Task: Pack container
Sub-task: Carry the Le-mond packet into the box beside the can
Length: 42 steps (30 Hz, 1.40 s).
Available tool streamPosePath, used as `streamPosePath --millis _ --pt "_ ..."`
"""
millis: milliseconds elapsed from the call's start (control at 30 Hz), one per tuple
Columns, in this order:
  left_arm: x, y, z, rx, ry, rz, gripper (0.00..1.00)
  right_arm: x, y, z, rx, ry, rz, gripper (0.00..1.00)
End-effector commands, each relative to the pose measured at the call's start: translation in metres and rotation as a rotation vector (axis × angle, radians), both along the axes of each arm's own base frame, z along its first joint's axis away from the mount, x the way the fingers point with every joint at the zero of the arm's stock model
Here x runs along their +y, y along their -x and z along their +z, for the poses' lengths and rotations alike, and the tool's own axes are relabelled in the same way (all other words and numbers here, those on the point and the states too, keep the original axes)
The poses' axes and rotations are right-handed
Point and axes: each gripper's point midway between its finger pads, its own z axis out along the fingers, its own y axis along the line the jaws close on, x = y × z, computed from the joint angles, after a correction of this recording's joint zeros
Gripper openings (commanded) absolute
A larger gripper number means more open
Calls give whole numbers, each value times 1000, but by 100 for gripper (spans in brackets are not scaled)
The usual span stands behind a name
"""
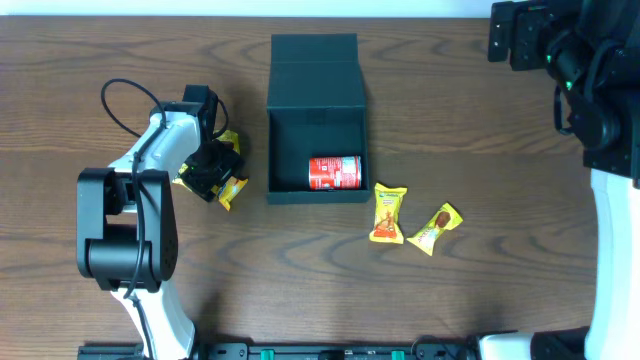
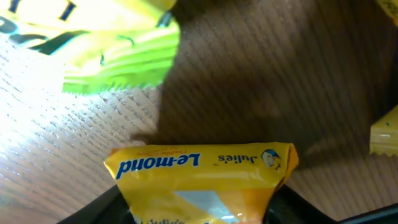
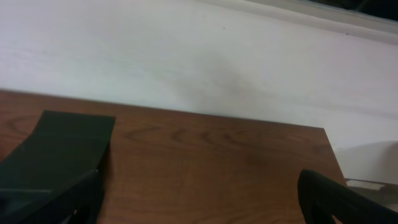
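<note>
The container [image 1: 285, 150] is a dark square box at the table's middle, its flap lid [image 1: 314, 65] lying open behind it. A small red can [image 1: 334, 172] lies inside at the front. My left gripper [image 1: 218, 175] is left of the box, down at the table among yellow snack packets. In the left wrist view its fingers [image 2: 199, 214] are closing on a yellow Le-mond packet [image 2: 199, 174]. My right gripper [image 3: 199, 208] is open and empty, up at the far right, with the box lid [image 3: 62, 146] at its left.
Two more yellow packets [image 1: 388, 213] [image 1: 436, 229] lie right of the box's front corner. A yellow-green packet [image 2: 115, 56] lies beyond the Le-mond one, and another packet's edge [image 2: 385, 134] shows at the right. The right arm [image 1: 590, 80] fills the far right corner.
</note>
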Motion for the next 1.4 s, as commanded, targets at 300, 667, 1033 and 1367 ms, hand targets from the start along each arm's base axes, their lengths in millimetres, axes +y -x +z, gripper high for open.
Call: streamPosePath --millis 300,667,1033,1367 --pt "1 -23 17 -52 -10 -53 37 -5 -4 4 -18 0 -11 99" --pt "-52 -106 136 -427 -204 -582 24 -26 -5 6 -30 0 -63 99" --pt "-126 -75 132 -403 -337 -912 21 -26 -3 2 -11 2 -63 99" --pt "-136 -39 86 -288 -203 -883 7 -25 -1 -1 4 1 -59 99"
